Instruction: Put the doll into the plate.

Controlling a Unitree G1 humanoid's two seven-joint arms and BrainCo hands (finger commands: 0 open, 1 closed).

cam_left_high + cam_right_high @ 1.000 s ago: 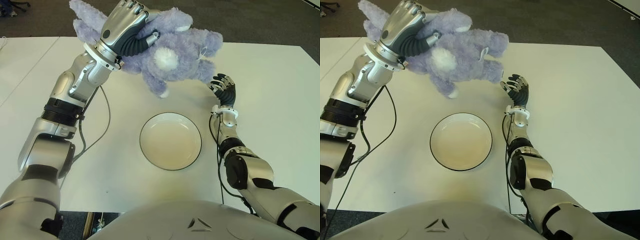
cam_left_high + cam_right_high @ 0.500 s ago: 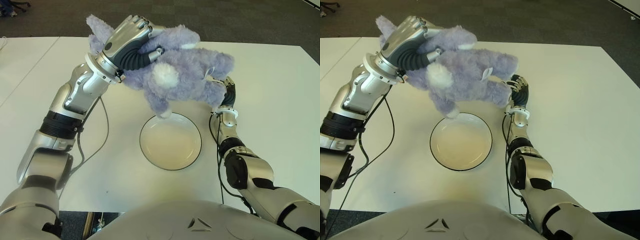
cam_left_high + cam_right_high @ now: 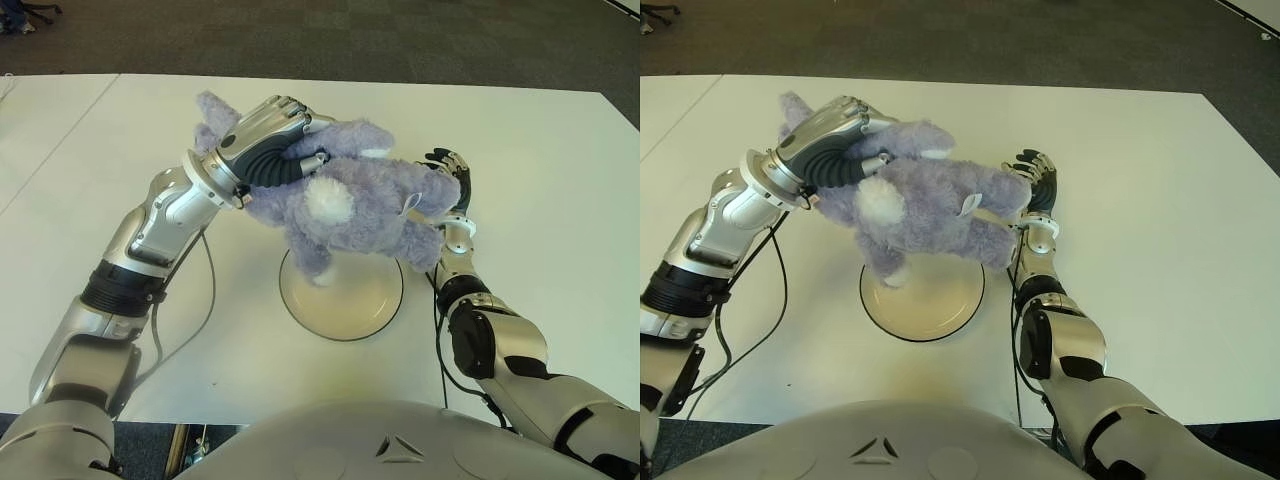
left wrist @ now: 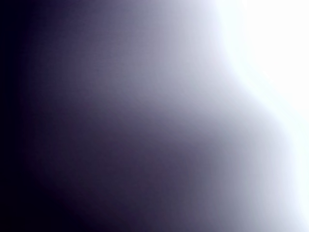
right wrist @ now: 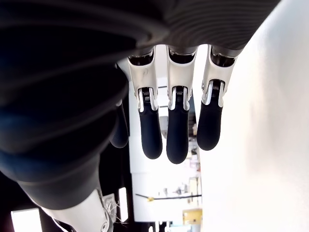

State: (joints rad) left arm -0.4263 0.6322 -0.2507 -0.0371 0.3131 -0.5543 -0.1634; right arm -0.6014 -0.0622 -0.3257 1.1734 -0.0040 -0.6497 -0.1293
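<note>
The left hand (image 3: pixel 268 140) has its fingers (image 3: pixel 290 107) curled tight over the back and head of the purple doll (image 3: pixel 350 205), thumb pressed into the plush from the near side, so the toy hangs from that one grasp above the table (image 3: pixel 540 150). One stubby leg dangles down over the far-left part of the plate (image 3: pixel 345 305), and I can't tell whether it touches the dish or hovers just clear of it. The bulk of the body spreads off to the right, overhanging the plate's rim there and brushing up against the right hand (image 3: pixel 450 175), which stands beside the plate with its fingers (image 5: pixel 177 137) half curled and holding nothing. That is where I'd worry: the doll looks wider than the dish, so if it is let go as it hangs, it may flop half out over the right edge, or catch on those half-curled fingers and be held off the plate. A soft, floppy toy may also tip the shallow dish if it lands on the rim.
</note>
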